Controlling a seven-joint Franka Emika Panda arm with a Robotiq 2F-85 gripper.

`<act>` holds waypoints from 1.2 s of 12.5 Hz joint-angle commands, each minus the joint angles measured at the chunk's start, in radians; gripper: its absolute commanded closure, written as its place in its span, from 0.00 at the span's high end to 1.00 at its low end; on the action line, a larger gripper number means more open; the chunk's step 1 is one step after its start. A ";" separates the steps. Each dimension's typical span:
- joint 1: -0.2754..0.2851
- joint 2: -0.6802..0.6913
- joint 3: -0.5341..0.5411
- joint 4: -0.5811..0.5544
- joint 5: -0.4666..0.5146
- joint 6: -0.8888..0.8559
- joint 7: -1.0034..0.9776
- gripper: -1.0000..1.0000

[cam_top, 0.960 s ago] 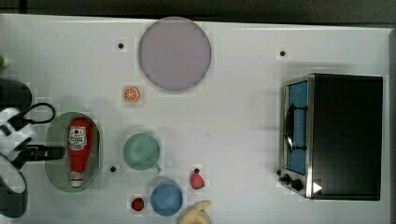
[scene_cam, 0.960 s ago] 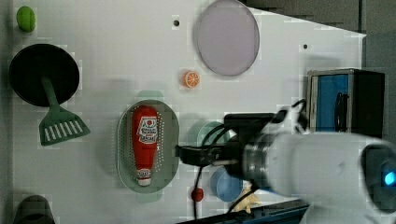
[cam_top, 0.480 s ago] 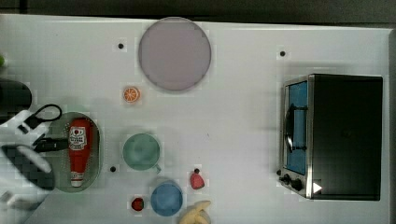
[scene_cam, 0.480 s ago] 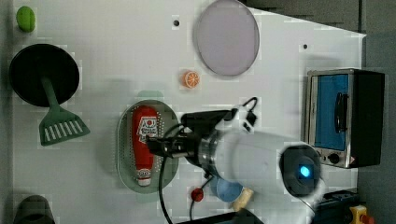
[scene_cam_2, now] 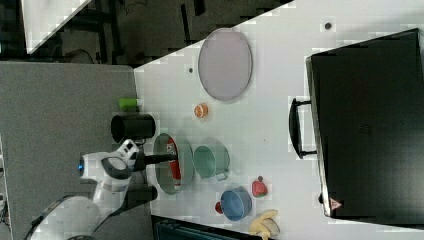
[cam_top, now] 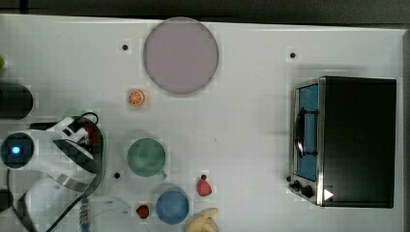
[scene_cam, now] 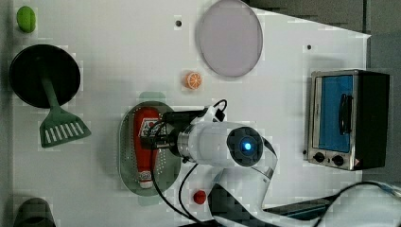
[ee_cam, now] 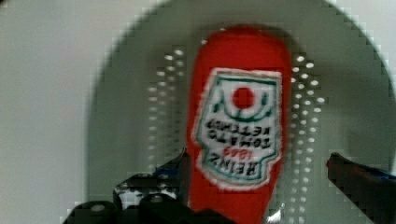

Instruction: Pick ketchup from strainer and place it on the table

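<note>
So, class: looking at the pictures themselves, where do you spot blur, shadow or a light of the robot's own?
Wrist view: the ketchup label is readable but soft-edged, the claw fingers blurred. Top view: a soft shadow lies left of the toaster oven. Left view: a blue light glows on the arm.

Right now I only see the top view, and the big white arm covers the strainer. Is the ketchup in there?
Observer: Yes. In the left view the ketchup lies flat in the strainer.
Operator: Is the hand open?
Observer: Yes. In the wrist view the hand is open, with its fingers one on each side of the bottle.
Operator: Where's the white cap?
Observer: The cap points to the left view's bottom, past the hand.
</note>
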 commanded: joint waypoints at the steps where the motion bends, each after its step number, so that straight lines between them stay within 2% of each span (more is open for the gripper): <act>1: 0.016 0.042 -0.005 0.029 -0.035 0.080 0.148 1.00; 4: 0.044 0.104 -0.039 0.048 -0.075 0.112 0.198 1.00; 5: 0.054 0.117 -0.050 0.056 -0.078 0.118 0.198 0.96; 8: 0.062 0.118 -0.060 0.062 -0.078 0.130 0.198 0.60; 11: 0.039 0.044 -0.016 0.027 -0.061 0.095 0.198 0.59; 15: -0.056 -0.156 0.106 -0.010 0.151 -0.009 0.197 0.59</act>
